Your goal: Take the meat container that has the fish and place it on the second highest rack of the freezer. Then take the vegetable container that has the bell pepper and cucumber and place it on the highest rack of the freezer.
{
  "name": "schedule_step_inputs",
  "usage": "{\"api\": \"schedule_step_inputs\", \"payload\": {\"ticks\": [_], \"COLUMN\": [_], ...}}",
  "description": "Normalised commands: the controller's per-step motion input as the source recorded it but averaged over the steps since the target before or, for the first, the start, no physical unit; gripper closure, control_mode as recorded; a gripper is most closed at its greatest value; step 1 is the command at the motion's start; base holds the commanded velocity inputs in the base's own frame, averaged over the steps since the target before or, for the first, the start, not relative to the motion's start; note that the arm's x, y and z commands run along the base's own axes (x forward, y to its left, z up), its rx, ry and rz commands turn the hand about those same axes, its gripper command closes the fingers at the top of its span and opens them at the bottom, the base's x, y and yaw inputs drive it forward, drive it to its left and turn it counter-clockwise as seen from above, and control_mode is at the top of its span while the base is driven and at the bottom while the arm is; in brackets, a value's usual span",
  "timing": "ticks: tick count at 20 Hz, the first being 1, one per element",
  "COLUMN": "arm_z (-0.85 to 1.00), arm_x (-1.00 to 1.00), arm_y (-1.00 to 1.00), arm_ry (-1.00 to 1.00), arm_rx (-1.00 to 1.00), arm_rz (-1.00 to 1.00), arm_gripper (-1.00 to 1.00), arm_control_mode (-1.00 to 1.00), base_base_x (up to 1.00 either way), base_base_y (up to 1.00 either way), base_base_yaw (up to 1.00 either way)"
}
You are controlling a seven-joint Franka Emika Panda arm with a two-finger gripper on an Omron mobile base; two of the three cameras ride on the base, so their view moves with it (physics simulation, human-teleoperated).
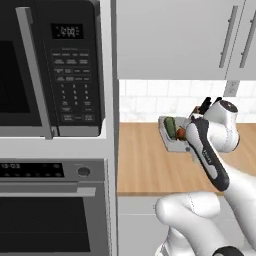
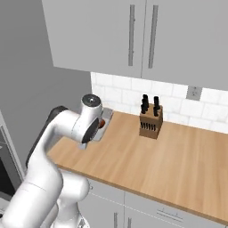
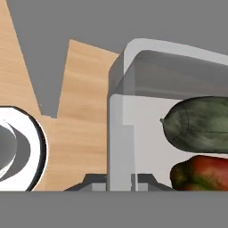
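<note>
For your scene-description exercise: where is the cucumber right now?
The cucumber lies in the clear vegetable container on the wooden counter, beside the bell pepper, right of the oven column in the left base view.

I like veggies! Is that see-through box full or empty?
Not empty: the box holds a green cucumber and a red bell pepper.

Open wooden table point(image 2: 147, 156) along the front edge and middle. Knife block point(image 2: 150, 120) upright near the back wall. Vegetable container point(image 1: 172, 134) by the left back corner, oven column point(image 1: 55, 125) walling that side.
</note>
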Motion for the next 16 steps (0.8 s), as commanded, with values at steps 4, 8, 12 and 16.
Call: {"api": "schedule_step_inputs", "payload": {"ticks": [4, 8, 12, 16], "arm_z": [0.54, 0.44, 0.2, 0.04], "arm_x": [-1.0, -1.0, -1.0, -0.64], "arm_y": [0.53, 0.42, 0.07, 0.01], "arm_ry": [-0.07, -0.01, 0.0, 0.0], "arm_rx": [0.0, 0.0, 0.0, -0.04], "arm_rz": [0.0, 0.0, 0.0, 0.0], "arm_gripper": [1.0, 1.0, 1.0, 1.0], "arm_control_mode": [-1.0, -1.0, -1.0, -1.0], "base_base_x": [0.0, 0.0, 0.0, 0.0], "base_base_y": [0.0, 0.0, 0.0, 0.0], "base_base_yaw": [0.0, 0.0, 0.0, 0.0]}}
